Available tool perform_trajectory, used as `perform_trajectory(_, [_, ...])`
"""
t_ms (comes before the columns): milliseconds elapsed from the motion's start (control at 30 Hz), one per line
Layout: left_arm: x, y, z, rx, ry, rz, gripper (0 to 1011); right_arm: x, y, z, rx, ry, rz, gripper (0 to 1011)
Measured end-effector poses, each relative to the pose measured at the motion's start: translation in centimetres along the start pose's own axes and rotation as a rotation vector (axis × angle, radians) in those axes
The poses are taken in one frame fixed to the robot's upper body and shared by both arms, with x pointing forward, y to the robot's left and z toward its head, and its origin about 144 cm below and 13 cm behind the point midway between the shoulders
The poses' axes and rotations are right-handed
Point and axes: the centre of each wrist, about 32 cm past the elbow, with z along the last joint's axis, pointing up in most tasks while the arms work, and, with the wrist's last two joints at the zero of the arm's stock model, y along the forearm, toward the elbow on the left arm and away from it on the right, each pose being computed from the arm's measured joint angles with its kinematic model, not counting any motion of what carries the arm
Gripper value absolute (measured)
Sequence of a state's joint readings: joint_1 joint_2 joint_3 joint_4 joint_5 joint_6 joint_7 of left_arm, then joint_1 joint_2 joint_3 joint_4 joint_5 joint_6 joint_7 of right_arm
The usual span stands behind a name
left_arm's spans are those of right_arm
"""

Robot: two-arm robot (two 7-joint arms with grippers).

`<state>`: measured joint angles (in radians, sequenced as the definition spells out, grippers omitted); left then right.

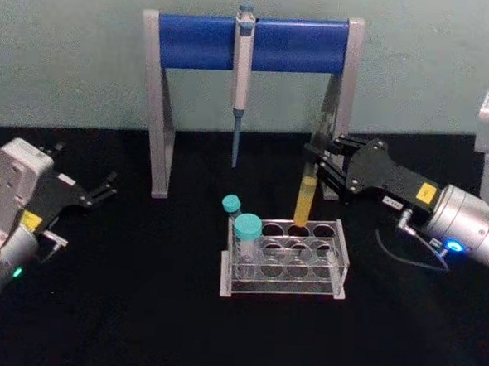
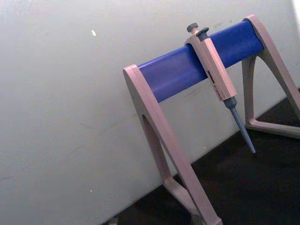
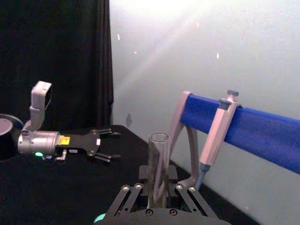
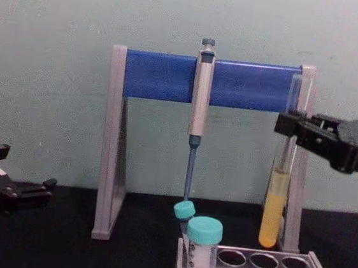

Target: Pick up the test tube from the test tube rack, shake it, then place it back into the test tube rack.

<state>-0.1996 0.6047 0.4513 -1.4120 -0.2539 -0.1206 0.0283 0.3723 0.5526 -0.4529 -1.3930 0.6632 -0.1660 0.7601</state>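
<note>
Pickup looked done | right tool (image 1: 319, 166) gripped test tube (image 1: 305, 203), upright just above rack (image 1: 339, 277) far row | left tool (image 3: 111, 145) released, parked left over counter (image 1: 137, 309) | return to rack not yet done; shake unclear

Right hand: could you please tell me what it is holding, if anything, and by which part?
The right hand holds the test tube by its upper part, below the open rim.
</note>
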Motion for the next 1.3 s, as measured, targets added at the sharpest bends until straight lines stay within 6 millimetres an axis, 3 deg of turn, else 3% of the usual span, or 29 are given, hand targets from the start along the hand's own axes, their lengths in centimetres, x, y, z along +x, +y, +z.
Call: perform_trajectory(1300, [0.0,0.0,0.0,0.0,0.0,0.0,1001,0.2,0.4,-3.6,-0.096,0.04,-0.006,235])
